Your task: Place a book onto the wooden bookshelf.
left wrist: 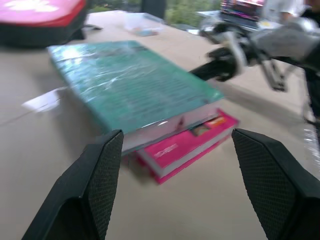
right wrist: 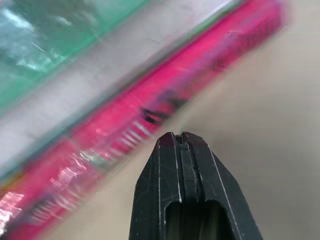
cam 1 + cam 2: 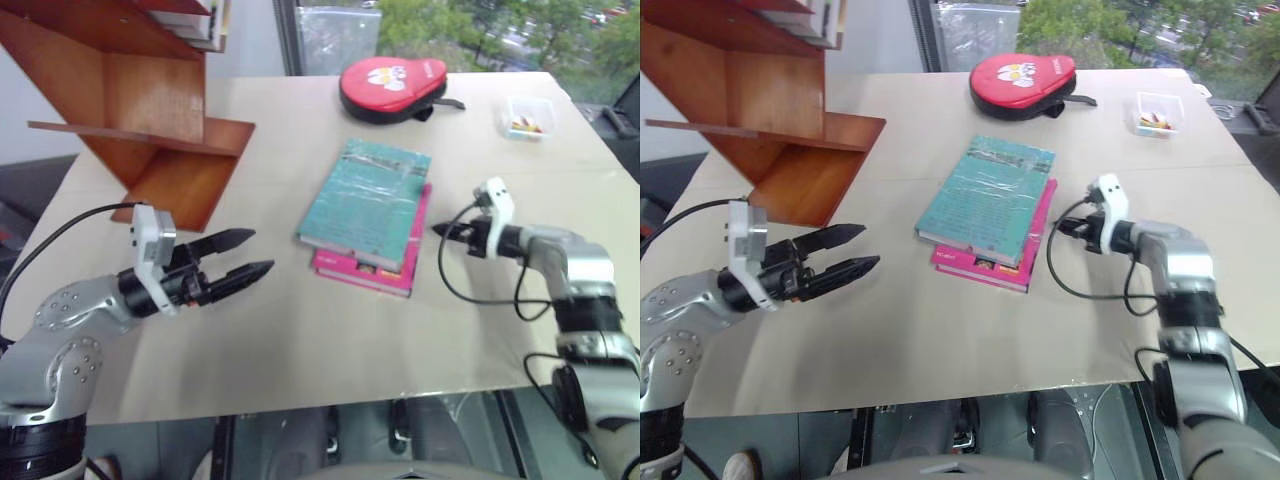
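Note:
The teal-green book (image 3: 364, 204) lies flat in the middle of the table, stacked on a pink book (image 3: 372, 268). My left gripper (image 3: 252, 254) hovers open to the left of the stack, its black fingers (image 1: 95, 185) pointing at the books with nothing between them. My right gripper (image 3: 441, 231) is shut and empty, its tip just off the right edge of the stack beside the pink book (image 2: 150, 115). The wooden bookshelf (image 3: 140, 110) stands at the table's far left corner, its slanted boards bare on the near side.
A red paddle case (image 3: 392, 87) lies at the table's far edge, and a small clear box (image 3: 527, 118) with bits inside sits at the far right. Books stand on the shelf unit's upper board (image 3: 205, 22). The table's front edge (image 3: 300, 410) runs below my arms.

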